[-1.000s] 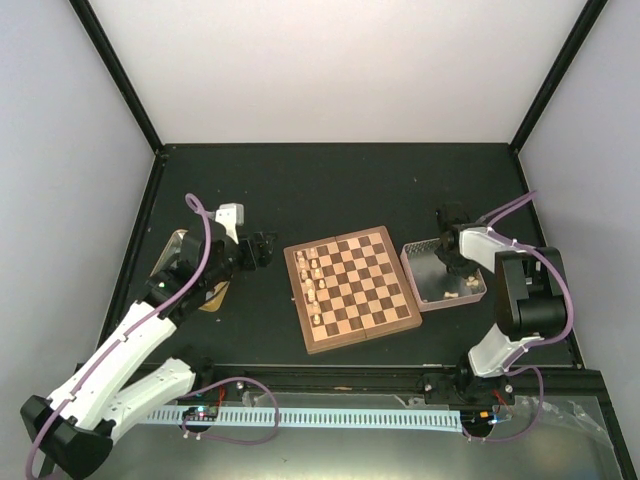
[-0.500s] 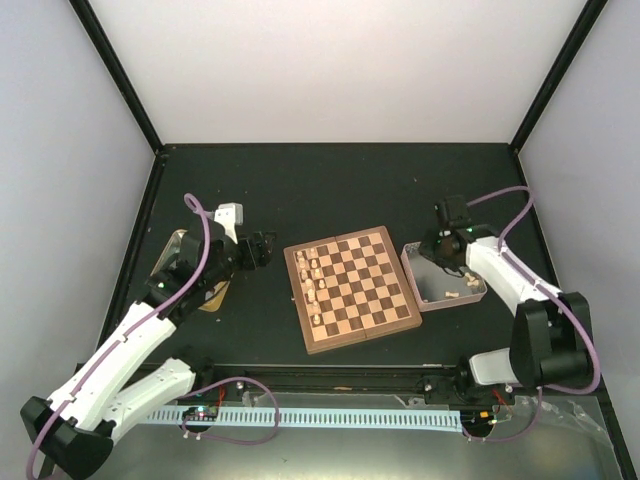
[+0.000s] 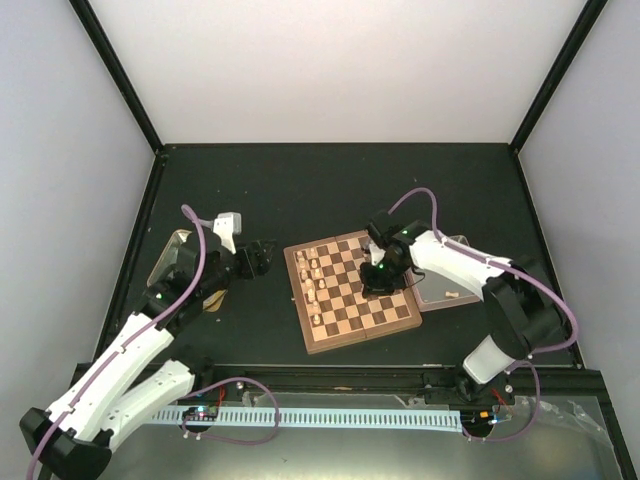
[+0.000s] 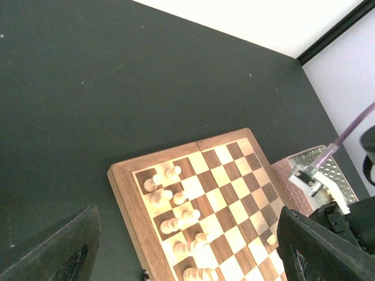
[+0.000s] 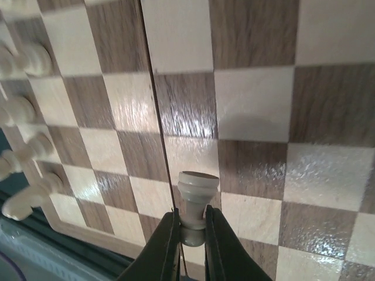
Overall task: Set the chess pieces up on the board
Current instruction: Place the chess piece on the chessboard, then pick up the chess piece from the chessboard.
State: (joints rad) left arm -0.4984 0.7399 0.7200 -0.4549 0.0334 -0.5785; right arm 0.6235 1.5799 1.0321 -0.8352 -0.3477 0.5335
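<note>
The board [image 3: 388, 301] lies in the middle of the table, with several pale chess pieces [image 3: 312, 285] standing in its two left columns. My right gripper [image 3: 378, 272] hovers over the board's right half, shut on a pale piece [image 5: 196, 202] pinched at its stem, base pointing away from the fingers and over the fold seam. In the right wrist view the board [image 5: 252, 111] fills the frame, with pale pieces [image 5: 23, 111] along its left edge. My left gripper [image 3: 262, 252] stands open and empty just left of the board. From its wrist I see the board [image 4: 234, 187] and the pale pieces [image 4: 176, 199].
A tray [image 3: 462, 285] with a few loose pale pieces sits against the board's right side, also seen as the tray [image 4: 328, 175] behind the right arm. A gold tin [image 3: 178, 252] lies under the left arm. Black frame rails border the table.
My right arm has swung left from the tray to over the board, its gripper closing on a pale piece. The left arm has barely shifted and stays open.
</note>
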